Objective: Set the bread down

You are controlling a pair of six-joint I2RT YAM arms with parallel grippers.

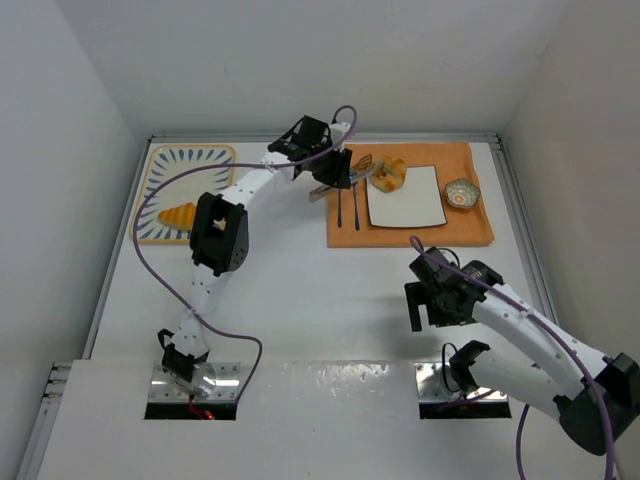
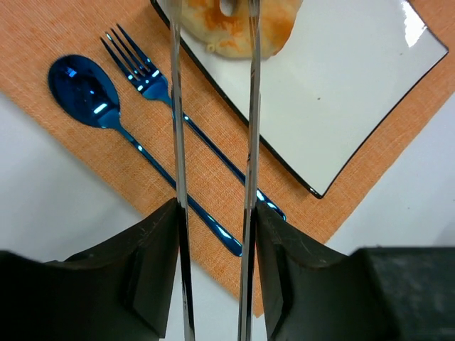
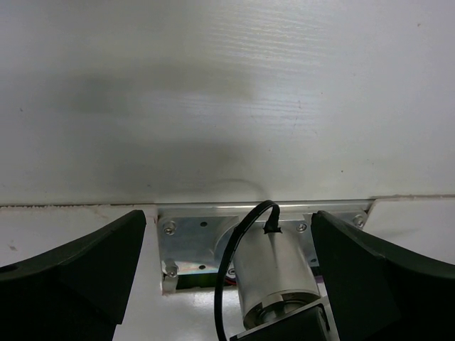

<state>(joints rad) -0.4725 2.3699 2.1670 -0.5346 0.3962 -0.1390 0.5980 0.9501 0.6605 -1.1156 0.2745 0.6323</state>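
You have the knotted bun resting on the white plate, your left hand holding metal tongs that reach to it, your right hand open and empty, and the croissant probably still to fetch from the patterned tray.

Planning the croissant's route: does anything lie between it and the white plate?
Yes. The fork and spoon lie on the orange mat just left of the white plate, and the left arm reaches across above the table between the croissant and them.
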